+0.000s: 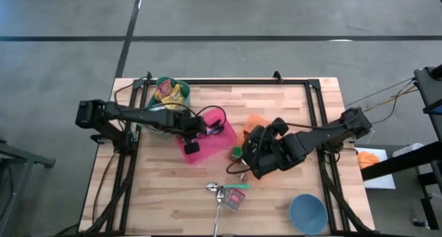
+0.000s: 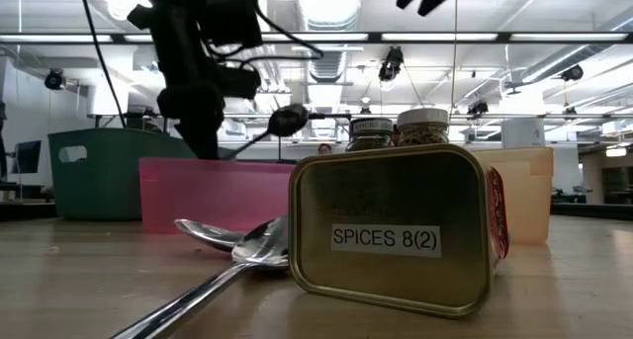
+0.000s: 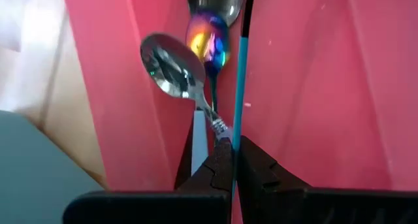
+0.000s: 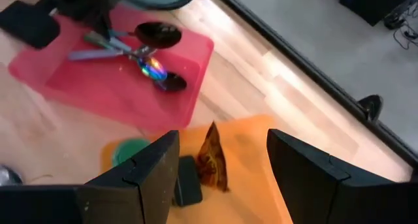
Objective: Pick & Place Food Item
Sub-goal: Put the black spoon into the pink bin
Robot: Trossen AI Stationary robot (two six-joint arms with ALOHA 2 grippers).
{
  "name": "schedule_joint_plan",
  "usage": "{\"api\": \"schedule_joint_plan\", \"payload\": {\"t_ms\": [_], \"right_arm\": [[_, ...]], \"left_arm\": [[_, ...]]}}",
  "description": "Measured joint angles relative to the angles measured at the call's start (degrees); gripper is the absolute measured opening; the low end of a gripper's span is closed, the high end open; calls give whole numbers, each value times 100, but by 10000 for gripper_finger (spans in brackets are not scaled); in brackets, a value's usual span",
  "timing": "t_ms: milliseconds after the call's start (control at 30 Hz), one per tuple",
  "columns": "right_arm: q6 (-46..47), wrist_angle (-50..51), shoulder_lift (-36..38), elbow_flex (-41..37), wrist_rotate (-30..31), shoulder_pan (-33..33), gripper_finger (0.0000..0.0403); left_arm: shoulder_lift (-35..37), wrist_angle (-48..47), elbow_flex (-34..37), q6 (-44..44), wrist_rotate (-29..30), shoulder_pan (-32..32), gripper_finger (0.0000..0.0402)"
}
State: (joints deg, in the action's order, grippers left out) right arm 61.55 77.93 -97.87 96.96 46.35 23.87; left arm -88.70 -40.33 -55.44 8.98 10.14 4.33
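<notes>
A pink tray [image 1: 207,146] in the middle of the table holds several utensils, among them an iridescent spoon [image 3: 209,40] and a silver one. My left gripper [image 3: 225,160] is over the tray, shut on a black spoon [image 3: 171,68] with a teal handle. To the tray's right stands an orange bin [image 1: 259,121] with a small brown food packet [image 4: 212,157] upright in it. My right gripper [image 4: 222,178] hangs open above that bin, slanting down, one finger on either side of the packet and clear of it. My left gripper pinches the black spoon's teal handle [image 3: 218,128] between its two fingertips, coming steeply from above. The handle runs on from the fingertips. The spoon's bowl [image 2: 288,120] stands higher than the tray's wall, clear of the utensils below.
A green bin of snack bags [image 1: 166,95] stands at the far left. A green-lidded jar [image 1: 236,153] sits beside the orange bin. Nearer the front edge lie two spoons [image 1: 217,192] and a spice tin [image 1: 233,199]. A blue bowl [image 1: 307,213] is at the near right.
</notes>
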Motion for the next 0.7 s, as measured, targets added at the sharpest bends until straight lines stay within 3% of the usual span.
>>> {"api": "schedule_joint_plan", "payload": {"t_ms": [200,500,700], "right_arm": [[245,-11,-1,-479,-742,14,229],[621,-42,-2,-873,-789,27,228],[647,-93,-2,-946,-782,27,228]], "left_arm": [[-150,-22,0,-147,-434,75,0],[-173,-84,7,-208,-1120,151,0],[-454,-65,34,-254,-1170,161,0]]}}
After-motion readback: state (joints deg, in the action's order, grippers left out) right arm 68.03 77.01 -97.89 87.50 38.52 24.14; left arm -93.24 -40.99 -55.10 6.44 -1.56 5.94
